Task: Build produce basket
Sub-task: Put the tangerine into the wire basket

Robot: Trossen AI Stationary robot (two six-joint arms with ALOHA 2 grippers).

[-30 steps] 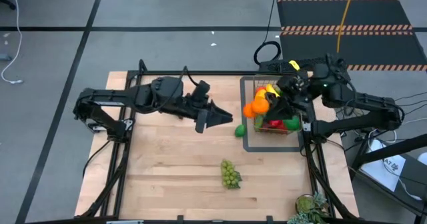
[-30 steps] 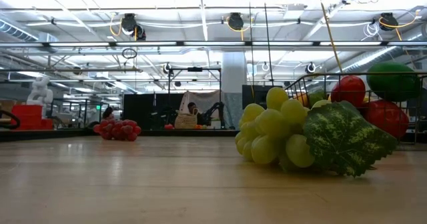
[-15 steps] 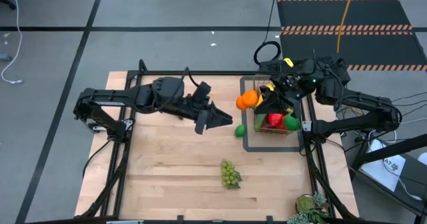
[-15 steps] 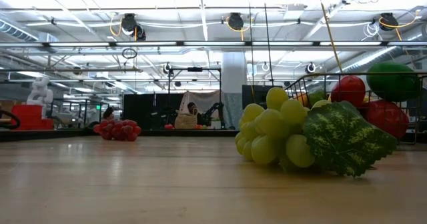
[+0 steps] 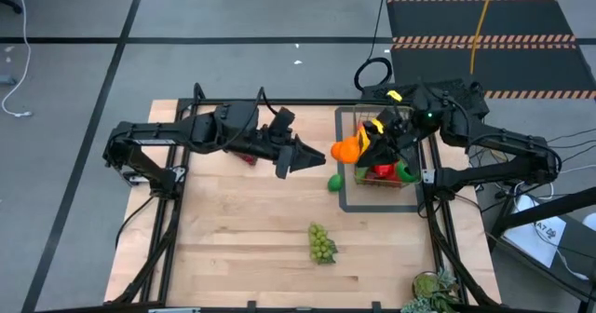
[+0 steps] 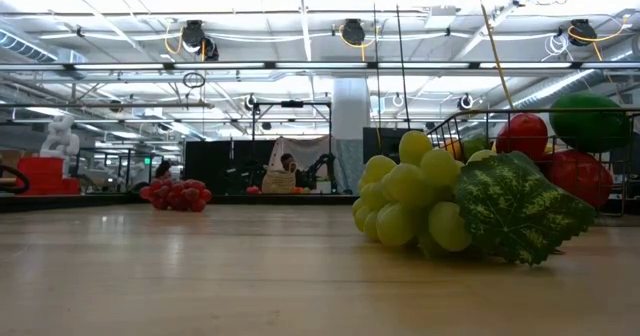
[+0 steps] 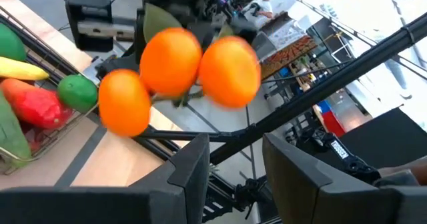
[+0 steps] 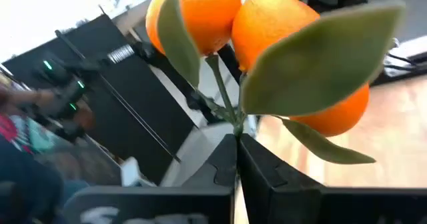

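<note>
Right fingers [image 8: 237, 159] pinched tight on stem of orange cluster [image 8: 267, 44], leaves fanned above the tips. Right gripper [image 5: 371, 148] reaching from the right edge over the basket [image 5: 384, 169], oranges hanging just past its left rim, above the flat dark tray [image 5: 345, 194]. Left fingers [image 7: 190, 174] partly spread, nothing between them, aimed at the oranges from close by. Left gripper [image 5: 310, 154] stretched across mid-tabletop [image 5: 242, 238], elbow back at the left. Red and green produce in basket; lime [image 5: 333, 183] just beside tray; green grapes [image 5: 321, 243] nearer front edge, well apart.
</note>
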